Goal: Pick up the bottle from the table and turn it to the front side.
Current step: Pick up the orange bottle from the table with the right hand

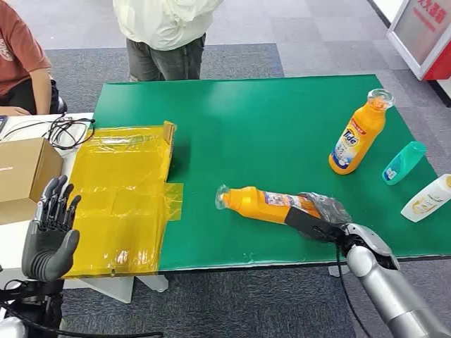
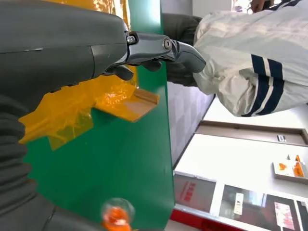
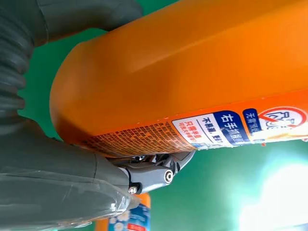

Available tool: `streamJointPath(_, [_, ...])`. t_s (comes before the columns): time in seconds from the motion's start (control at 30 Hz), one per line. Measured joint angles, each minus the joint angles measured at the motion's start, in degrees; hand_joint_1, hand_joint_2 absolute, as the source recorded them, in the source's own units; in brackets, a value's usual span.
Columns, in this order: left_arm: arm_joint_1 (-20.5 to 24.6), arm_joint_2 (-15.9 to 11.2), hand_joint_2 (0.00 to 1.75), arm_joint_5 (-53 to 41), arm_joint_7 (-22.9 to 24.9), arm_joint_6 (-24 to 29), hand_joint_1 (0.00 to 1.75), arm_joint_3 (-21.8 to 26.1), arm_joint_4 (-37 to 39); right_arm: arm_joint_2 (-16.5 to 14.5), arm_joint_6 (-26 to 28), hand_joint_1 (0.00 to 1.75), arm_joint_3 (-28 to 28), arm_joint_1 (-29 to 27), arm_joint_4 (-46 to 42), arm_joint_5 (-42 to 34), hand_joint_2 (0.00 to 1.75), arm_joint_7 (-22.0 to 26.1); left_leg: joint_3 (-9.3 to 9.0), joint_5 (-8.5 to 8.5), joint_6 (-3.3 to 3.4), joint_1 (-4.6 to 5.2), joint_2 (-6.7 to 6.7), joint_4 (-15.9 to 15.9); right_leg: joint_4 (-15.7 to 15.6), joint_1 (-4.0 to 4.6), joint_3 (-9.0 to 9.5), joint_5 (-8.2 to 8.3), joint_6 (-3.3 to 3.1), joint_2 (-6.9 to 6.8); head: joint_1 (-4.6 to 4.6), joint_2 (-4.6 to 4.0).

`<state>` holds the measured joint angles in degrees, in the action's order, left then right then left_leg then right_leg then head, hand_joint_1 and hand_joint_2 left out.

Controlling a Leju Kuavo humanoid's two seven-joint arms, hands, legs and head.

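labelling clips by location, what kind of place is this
Probably an indoor lab or demo hall: a green-covered table on grey carpet tiles, a person standing by, and a red-and-white fire extinguisher box.

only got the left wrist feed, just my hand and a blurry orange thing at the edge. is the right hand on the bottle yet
Observer: Yes. In the head view the right hand grips the base end of the orange bottle, which is held sideways just above the green table.
Operator: which face is showing
Observer: The right wrist view shows the fine-print label, so likely the back.
Operator: anything else nearby
Observer: A second orange bottle stands further back on the table, to the right, apart from the hand.
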<state>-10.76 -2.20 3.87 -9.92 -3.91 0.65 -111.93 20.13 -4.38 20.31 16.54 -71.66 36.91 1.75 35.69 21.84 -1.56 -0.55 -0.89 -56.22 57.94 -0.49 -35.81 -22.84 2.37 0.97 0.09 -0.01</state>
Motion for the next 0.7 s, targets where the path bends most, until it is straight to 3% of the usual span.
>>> streamJointPath(0.47, [7.2,-1.1,0.0,-2.4,-1.3,4.0,0.0,-4.2,5.4,-9.0,-2.3,1.75,-8.8,-0.9,-9.2,-30.6,1.75,3.8,0.0,-0.02,0.0,0.01,0.0,0.0,0.0,0.0,0.0,0.01,0.0,0.0,0.01,0.01])
streamJointPath(0.6, [9.9,-1.3,1.75,-3.8,-1.4,5.5,0.0,-5.9,7.3,-11.0,-2.2,1.75,-9.1,-1.0,-11.5,-35.0,1.75,4.6,0.0,-0.03,-0.01,0.0,0.0,0.0,0.0,0.0,0.0,0.01,0.0,0.0,0.0,0.01])
streamJointPath(0.7, [12.6,-1.3,1.75,-2.8,-1.8,5.2,0.0,-7.5,9.0,-12.0,-2.6,1.75,-8.3,-0.6,-13.1,-35.6,1.75,5.5,0.0,-0.04,-0.02,0.0,0.0,0.0,0.0,0.0,0.0,0.01,0.0,0.0,0.01,0.01])
